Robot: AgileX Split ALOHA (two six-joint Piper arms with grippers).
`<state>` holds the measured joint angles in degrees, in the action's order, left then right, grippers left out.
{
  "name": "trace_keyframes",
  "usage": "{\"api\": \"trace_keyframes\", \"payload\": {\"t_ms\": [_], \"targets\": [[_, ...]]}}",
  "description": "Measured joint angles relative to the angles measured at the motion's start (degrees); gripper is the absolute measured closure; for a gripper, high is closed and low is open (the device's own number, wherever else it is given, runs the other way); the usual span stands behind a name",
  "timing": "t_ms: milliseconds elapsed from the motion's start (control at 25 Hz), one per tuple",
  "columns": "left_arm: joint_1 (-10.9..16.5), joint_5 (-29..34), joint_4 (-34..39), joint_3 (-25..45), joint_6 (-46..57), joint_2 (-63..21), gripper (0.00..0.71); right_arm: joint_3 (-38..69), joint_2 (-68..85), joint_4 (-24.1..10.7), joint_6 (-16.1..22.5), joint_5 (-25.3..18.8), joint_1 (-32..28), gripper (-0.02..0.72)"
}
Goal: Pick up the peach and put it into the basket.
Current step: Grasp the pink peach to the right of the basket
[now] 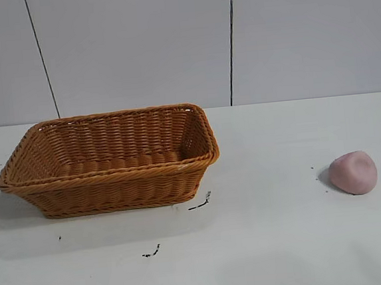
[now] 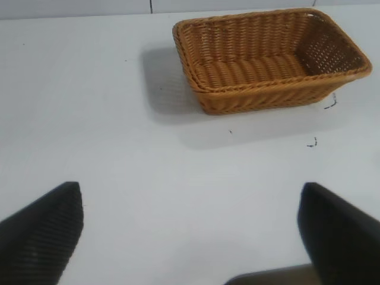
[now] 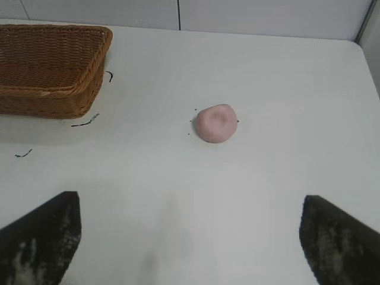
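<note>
The pale pink peach (image 1: 353, 172) lies on the white table at the right of the exterior view, well apart from the orange-brown wicker basket (image 1: 108, 159) at the left. No arm shows in the exterior view. In the right wrist view the peach (image 3: 216, 123) sits ahead of my right gripper (image 3: 190, 205), whose dark fingers (image 3: 44, 237) stand wide apart with nothing between them. My left gripper (image 2: 190, 193) is also open over bare table, with the basket (image 2: 270, 56) farther off and nothing inside it.
Small black marks (image 1: 200, 203) dot the white table (image 1: 272, 242) near the basket's front corner. A grey panelled wall (image 1: 235, 38) rises behind the table's far edge.
</note>
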<state>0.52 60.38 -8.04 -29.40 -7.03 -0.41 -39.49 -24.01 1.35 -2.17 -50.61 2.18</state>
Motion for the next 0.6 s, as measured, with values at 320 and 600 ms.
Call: {"api": "trace_keyframes", "payload": {"t_ms": [320, 600], "targets": [[0.0, 0.0, 0.0, 0.0, 0.0, 0.0, 0.016, -16.07, -36.32, 0.05, 0.0, -0.39, 0.0, 0.008], [0.0, 0.0, 0.0, 0.0, 0.0, 0.0, 0.016, -27.66, -62.19, 0.05, 0.0, -0.92, 0.0, 0.008]]}}
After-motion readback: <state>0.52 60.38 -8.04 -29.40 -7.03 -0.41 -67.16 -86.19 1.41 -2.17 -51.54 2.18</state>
